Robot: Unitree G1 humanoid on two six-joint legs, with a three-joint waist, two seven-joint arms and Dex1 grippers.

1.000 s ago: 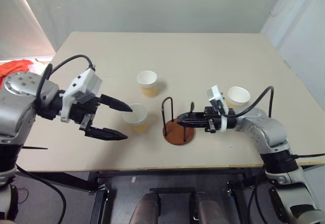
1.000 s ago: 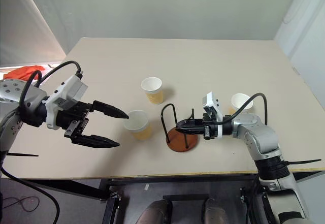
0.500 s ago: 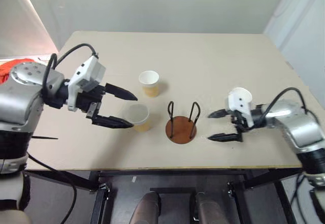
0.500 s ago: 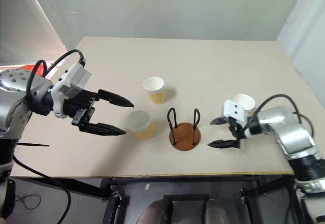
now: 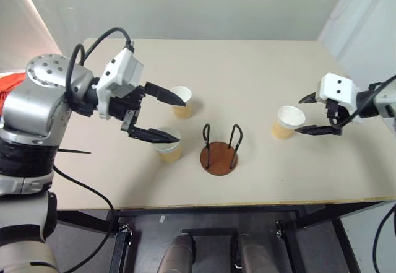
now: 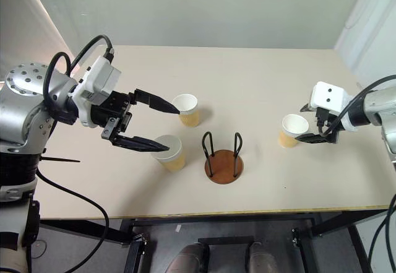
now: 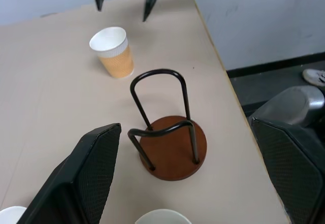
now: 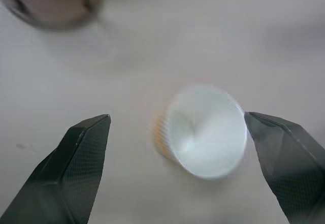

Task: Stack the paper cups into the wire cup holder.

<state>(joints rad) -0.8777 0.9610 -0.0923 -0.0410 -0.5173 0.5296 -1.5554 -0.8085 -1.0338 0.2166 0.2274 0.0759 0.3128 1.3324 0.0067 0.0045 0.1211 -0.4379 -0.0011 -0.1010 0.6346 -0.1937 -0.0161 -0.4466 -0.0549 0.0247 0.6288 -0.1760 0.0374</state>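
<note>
1. The left gripper [image 5: 166, 115] hangs to the left of the wire cup holder [image 5: 219, 151], its two black fingers spread wide and holding nothing. Its tips point toward the holder, one over the nearer-left cup [image 5: 168, 145], the other reaching the rim of the farther-left cup [image 5: 180, 101]; I cannot tell whether either tip touches.

2. The nearer-left cup stands upright just beside the holder on its left, mouth up. The farther-left cup stands upright behind it, farther from the holder.

3. The wire cup holder sits upright between the two arms, its reddish disc bare and its two wire loops empty, so no cup is stacked yet.

4. The right-hand cup [image 5: 287, 122] stands upright to the right of the holder, well apart from it, with its long axis vertical.

5. The right gripper [image 5: 315, 114] lies on the far side of that cup from the holder, fingers parted and empty, with the cup just ahead of the gap between them.

6. Judging by this, the right arm is nearer a grasp: it needs only to advance toward the holder until its fingers straddle the cup's wall.
</note>
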